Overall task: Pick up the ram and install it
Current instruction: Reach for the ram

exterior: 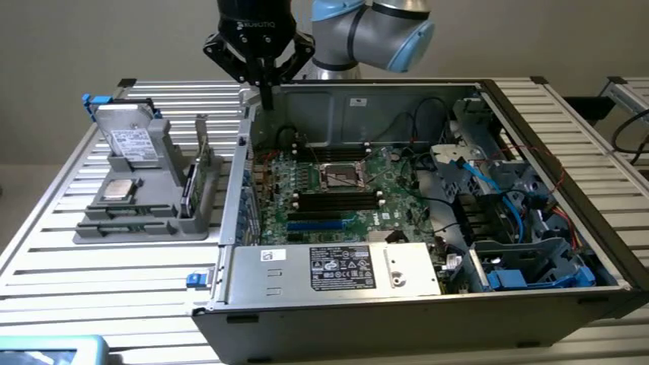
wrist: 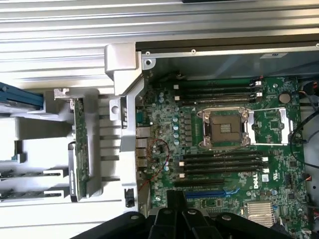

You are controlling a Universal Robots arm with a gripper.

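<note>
Closest to the wrist camera, the gripper (wrist: 177, 198) has its fingers clenched on nothing and hangs above the computer case (exterior: 304, 327) wall on the holder's side. The ram (wrist: 79, 149) stands on edge in the grey holder (wrist: 108, 159) on the tabletop (exterior: 102, 274), just beside the case. A good pick likely means spreading the fingers first, centring over the stick, squaring to its flat faces and lifting straight up
</note>
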